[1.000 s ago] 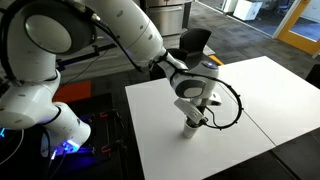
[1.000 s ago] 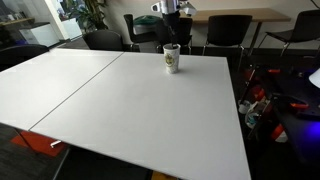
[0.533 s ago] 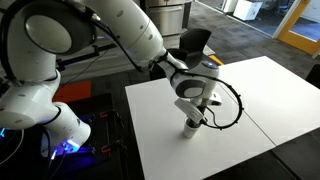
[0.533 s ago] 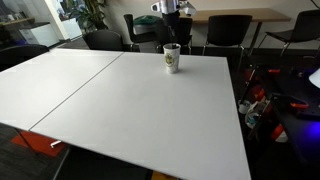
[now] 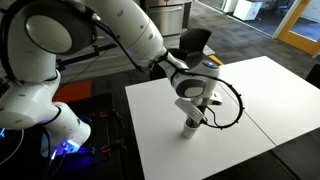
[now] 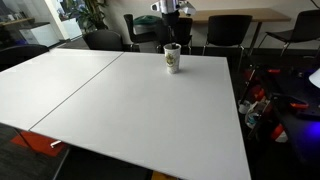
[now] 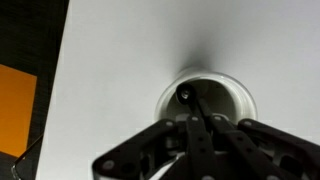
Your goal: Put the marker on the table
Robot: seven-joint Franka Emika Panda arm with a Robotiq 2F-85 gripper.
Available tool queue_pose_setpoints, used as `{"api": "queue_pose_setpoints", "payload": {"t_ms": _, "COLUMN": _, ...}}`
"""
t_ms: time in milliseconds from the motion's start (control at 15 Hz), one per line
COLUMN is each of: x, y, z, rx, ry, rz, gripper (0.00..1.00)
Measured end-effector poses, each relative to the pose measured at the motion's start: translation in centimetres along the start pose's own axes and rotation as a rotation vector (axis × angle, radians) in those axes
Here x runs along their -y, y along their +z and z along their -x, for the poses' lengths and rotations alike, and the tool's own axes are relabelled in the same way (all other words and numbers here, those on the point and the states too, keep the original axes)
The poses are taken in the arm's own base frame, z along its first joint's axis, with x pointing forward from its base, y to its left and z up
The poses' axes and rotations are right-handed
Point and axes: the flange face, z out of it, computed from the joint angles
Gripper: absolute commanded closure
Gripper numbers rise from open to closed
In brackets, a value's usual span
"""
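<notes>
In the wrist view my gripper (image 7: 204,138) is shut on the marker (image 7: 192,108), a thin dark stick whose far end hangs inside the mouth of the small pale cup (image 7: 228,92). The cup stands on the white table (image 7: 130,50). In both exterior views the gripper (image 5: 193,108) (image 6: 172,22) is directly above the cup (image 5: 191,126) (image 6: 172,59), close to its rim. The marker is visible there as a thin dark line. The table (image 5: 250,90) (image 6: 120,110) has a thin dark seam across it.
Black chairs (image 6: 228,30) stand along the table's far side, and one (image 5: 194,42) is behind the arm. A black cable (image 5: 234,104) loops from the wrist over the table. The robot's base (image 5: 30,100) and electronics sit off the table's edge.
</notes>
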Motion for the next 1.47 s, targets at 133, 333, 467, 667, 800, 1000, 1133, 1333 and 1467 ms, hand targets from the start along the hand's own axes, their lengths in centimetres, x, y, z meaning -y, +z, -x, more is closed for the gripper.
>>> {"api": "queue_pose_setpoints", "payload": {"t_ms": 133, "x": 0.0, "y": -0.1, "z": -0.1, "rx": 0.001, "ry": 0.006, "rz": 0.000, "gripper": 1.00}}
{"api": "queue_pose_setpoints", "payload": {"t_ms": 333, "x": 0.0, "y": -0.5, "z": -0.3, "rx": 0.006, "ry": 0.045, "rz": 0.000, "gripper": 1.00}}
{"api": "queue_pose_setpoints", "payload": {"t_ms": 467, "x": 0.0, "y": -1.0, "z": -0.6, "rx": 0.012, "ry": 0.074, "rz": 0.000, "gripper": 1.00}}
{"api": "queue_pose_setpoints", "payload": {"t_ms": 667, "x": 0.2, "y": -2.1, "z": -1.0, "rx": 0.022, "ry": 0.111, "rz": 0.001, "gripper": 1.00}}
{"api": "queue_pose_setpoints", "payload": {"t_ms": 800, "x": 0.4, "y": -3.2, "z": -1.2, "rx": 0.023, "ry": 0.136, "rz": 0.007, "gripper": 1.00}}
{"api": "queue_pose_setpoints", "payload": {"t_ms": 1000, "x": 0.7, "y": -5.4, "z": -1.3, "rx": 0.027, "ry": 0.176, "rz": 0.036, "gripper": 1.00}}
{"api": "queue_pose_setpoints", "payload": {"t_ms": 1133, "x": 0.8, "y": -7.5, "z": -1.0, "rx": 0.039, "ry": 0.198, "rz": 0.066, "gripper": 1.00}}
{"api": "queue_pose_setpoints", "payload": {"t_ms": 1333, "x": 0.9, "y": -11.4, "z": 0.4, "rx": 0.046, "ry": 0.210, "rz": 0.119, "gripper": 1.00}}
{"api": "queue_pose_setpoints", "payload": {"t_ms": 1467, "x": 1.4, "y": -14.5, "z": 1.3, "rx": 0.027, "ry": 0.200, "rz": 0.155, "gripper": 1.00}}
